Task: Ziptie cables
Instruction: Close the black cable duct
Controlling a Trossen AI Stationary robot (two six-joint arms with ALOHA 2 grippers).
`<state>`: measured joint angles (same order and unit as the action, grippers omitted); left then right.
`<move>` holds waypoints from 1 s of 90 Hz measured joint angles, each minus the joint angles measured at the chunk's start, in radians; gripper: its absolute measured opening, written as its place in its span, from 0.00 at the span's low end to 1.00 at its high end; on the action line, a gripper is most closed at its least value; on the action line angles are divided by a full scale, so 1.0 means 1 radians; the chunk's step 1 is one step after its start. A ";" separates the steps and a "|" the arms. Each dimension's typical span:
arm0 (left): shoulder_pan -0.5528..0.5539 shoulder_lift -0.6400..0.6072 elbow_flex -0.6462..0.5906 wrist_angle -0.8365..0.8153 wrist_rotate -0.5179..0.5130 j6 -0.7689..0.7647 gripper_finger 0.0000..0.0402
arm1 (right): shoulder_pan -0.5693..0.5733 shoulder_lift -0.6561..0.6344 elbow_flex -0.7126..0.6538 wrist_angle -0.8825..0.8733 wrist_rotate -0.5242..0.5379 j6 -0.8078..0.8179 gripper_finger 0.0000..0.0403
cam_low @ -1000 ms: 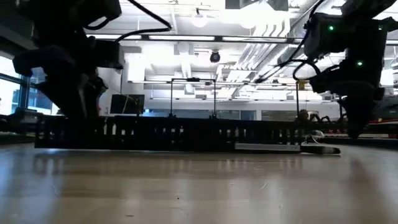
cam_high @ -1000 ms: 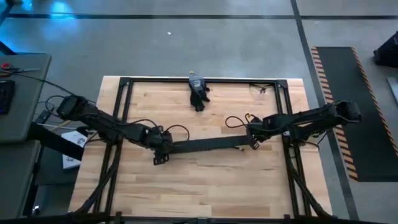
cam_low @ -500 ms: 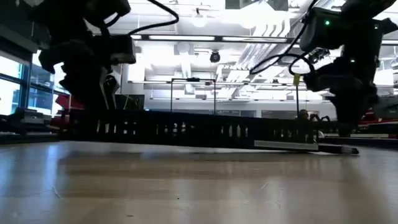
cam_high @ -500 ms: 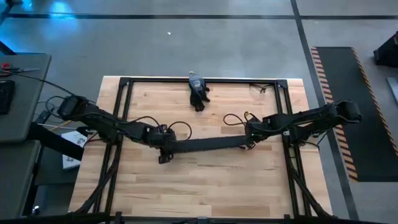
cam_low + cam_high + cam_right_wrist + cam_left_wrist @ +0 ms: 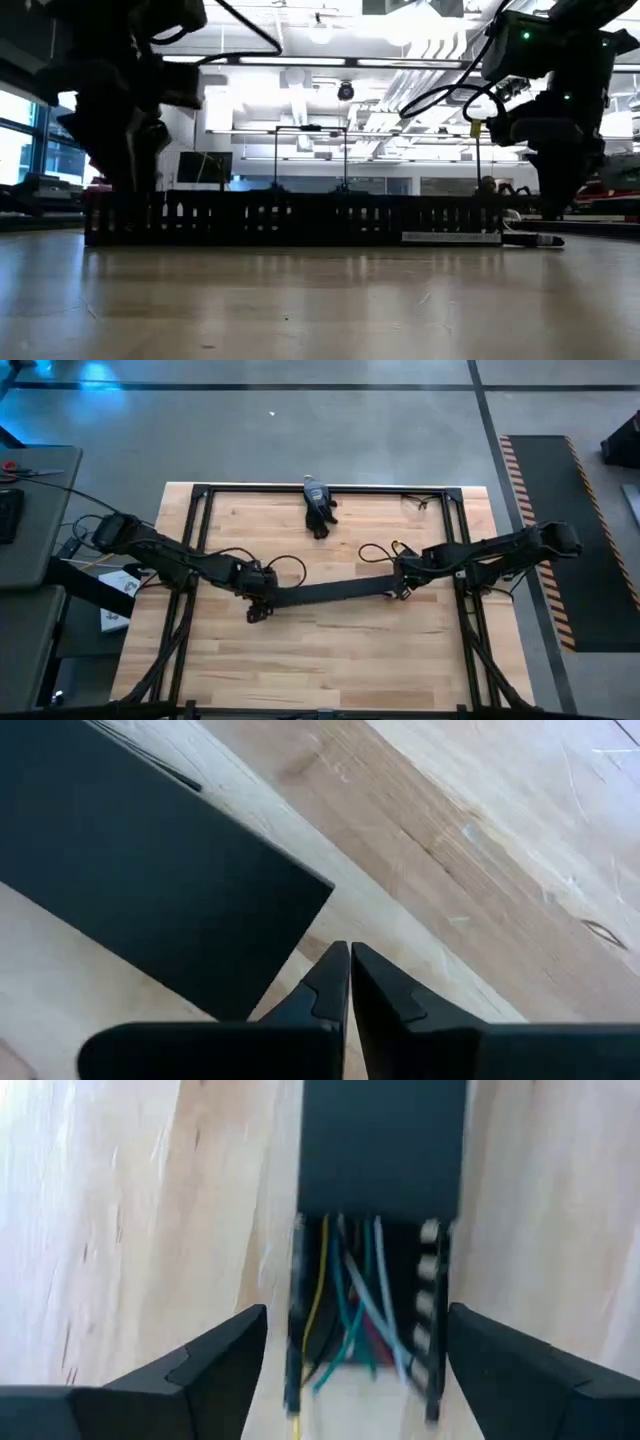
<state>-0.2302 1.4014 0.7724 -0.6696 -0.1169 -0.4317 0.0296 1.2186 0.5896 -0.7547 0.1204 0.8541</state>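
Currently, high view: the black comb-edged duct (image 5: 325,592) lies across the middle of the worktop (image 5: 330,660), running roughly from 9 o'clock to 3 o'clock with a slight tilt. The left end effector (image 5: 258,603) sits at the duct's 9 o'clock end; the right end effector (image 5: 402,588) sits at its 3 o'clock end. A dark glove-like object (image 5: 318,510) lies near the worktop's 12 o'clock edge, well apart from the duct.

Left wrist view: the fingers (image 5: 190,1370) are spread wide, one on each side of the duct's open end, holding nothing. The cables (image 5: 350,1305) show inside the channel: thin yellow, green, pale grey-blue and reddish strands, loosely crossed, running under the flat black lid (image 5: 383,1145) farther along.

Right wrist view: fingertips (image 5: 330,982) pressed together with only a hairline gap, nothing visible between them (a very thin strand could not be ruled out). They sit just beside the corner of the flat black lid.

Low view: the duct's slotted wall stands upright on the worktop, both arms coming down at its ends.

Handling judgement: the strands look light, limp and slippery, likely to splay or slide apart if pinched singly. Best taken as a gathered bundle at the exposed stretch near the open end, gripped across all strands and gently (thin insulation may nick). The duct walls limit access from the sides.
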 joint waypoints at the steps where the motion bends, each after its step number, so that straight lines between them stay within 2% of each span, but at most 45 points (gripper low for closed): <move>1: -0.003 0.000 -0.003 0.000 -0.003 -0.006 0.71 | 0.000 0.000 0.000 0.000 0.001 -0.002 0.00; 27: -0.065 0.000 -0.049 0.091 -0.063 -0.032 0.70 | -0.003 0.000 -0.043 -0.012 0.032 0.003 0.00; 46: -0.069 0.000 -0.082 0.208 -0.064 -0.016 0.62 | -0.003 0.000 -0.052 -0.004 0.017 0.018 0.00; 58: -0.061 0.001 -0.085 0.239 -0.069 0.025 0.56 | -0.014 0.001 -0.031 0.062 0.014 -0.022 0.00; 65: -0.052 0.002 -0.086 0.268 -0.066 0.043 0.53 | -0.024 0.002 -0.030 0.161 -0.009 -0.041 0.00; 90: -0.036 0.002 -0.077 0.251 -0.088 0.066 0.50 | -0.030 0.040 -0.034 0.165 -0.018 -0.058 0.00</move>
<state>-0.2665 1.4033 0.6952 -0.4187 -0.2047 -0.3659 -0.0006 1.2583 0.5558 -0.5899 0.1028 0.7956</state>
